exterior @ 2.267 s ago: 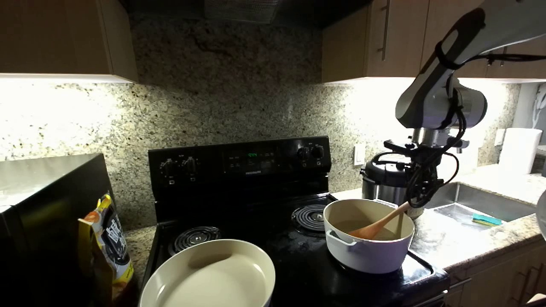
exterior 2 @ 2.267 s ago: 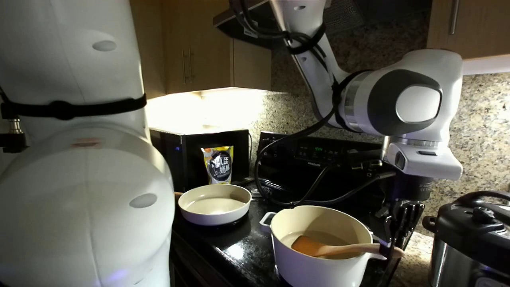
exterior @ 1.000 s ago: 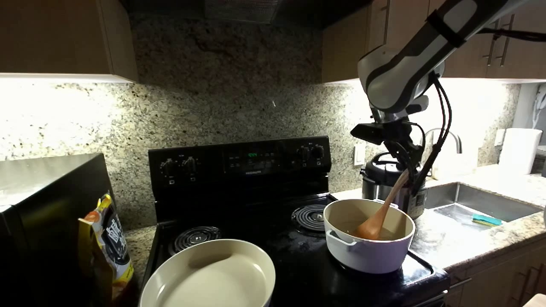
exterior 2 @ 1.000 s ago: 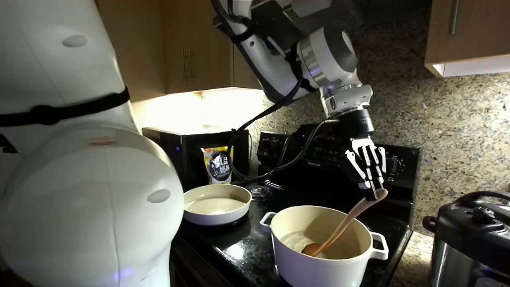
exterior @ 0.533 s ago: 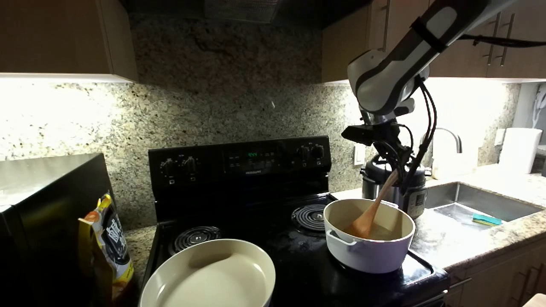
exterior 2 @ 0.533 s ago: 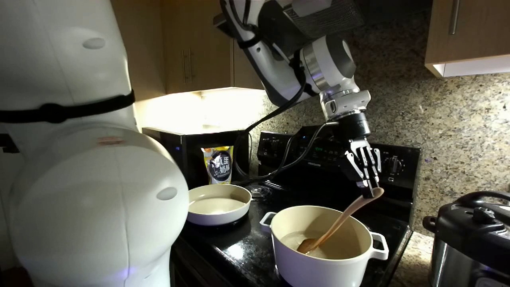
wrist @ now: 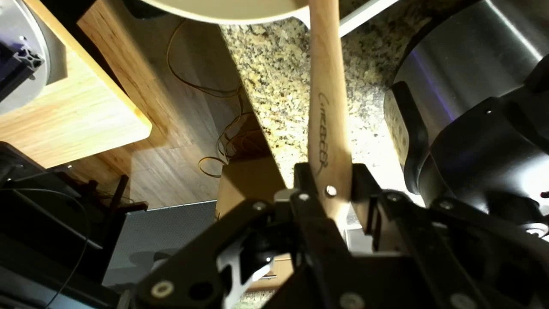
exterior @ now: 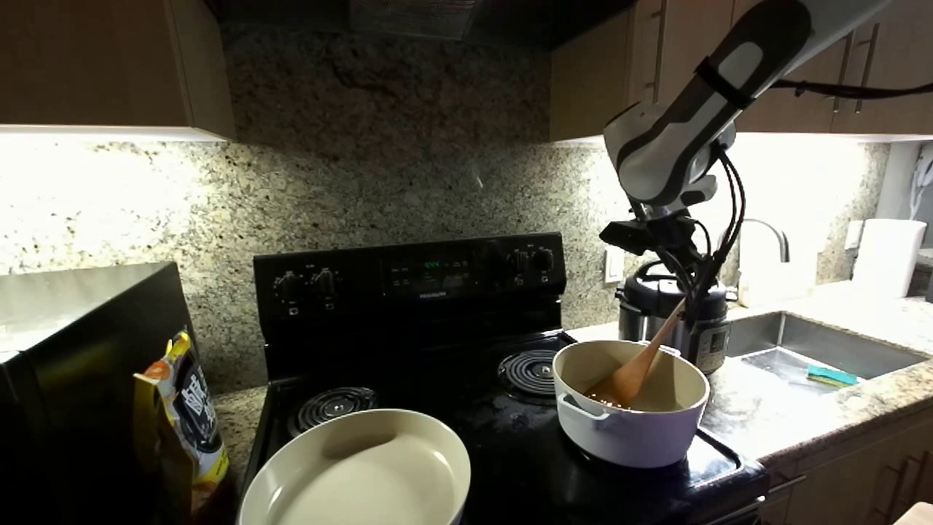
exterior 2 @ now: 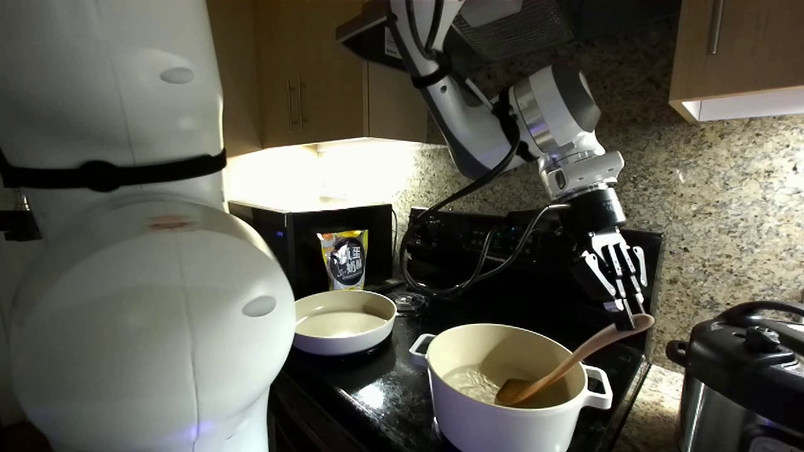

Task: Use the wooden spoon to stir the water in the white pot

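Observation:
The white pot [exterior: 634, 437] stands on the black stove, with clear water inside; it also shows in an exterior view [exterior 2: 496, 430], and its rim shows at the top of the wrist view [wrist: 240, 19]. My gripper [wrist: 329, 182] is shut on the upper end of the wooden spoon's handle [wrist: 328, 86]. In an exterior view, the gripper [exterior 2: 630, 321] is above and outside the pot's handle side. The spoon [exterior 2: 578, 356] slants down over the rim, its head in the water. Ripples [exterior 2: 474, 383] show beside the head, and bright glints show around it in an exterior view.
A black-and-silver cooker [exterior 2: 741, 370] stands close beside the pot, also in the wrist view [wrist: 484, 86]. A wide cream-white pan [exterior: 372, 467] sits on the stove's other side. A snack bag [exterior 2: 345, 260] leans by the microwave. A sink with a sponge [exterior: 831, 376] lies beyond.
The spoon was lower and flatter at first, then was raised steeper. In the last half second the gripper moved outward toward the cooker side and slightly down; the spoon head shifted too. Ripples appeared.

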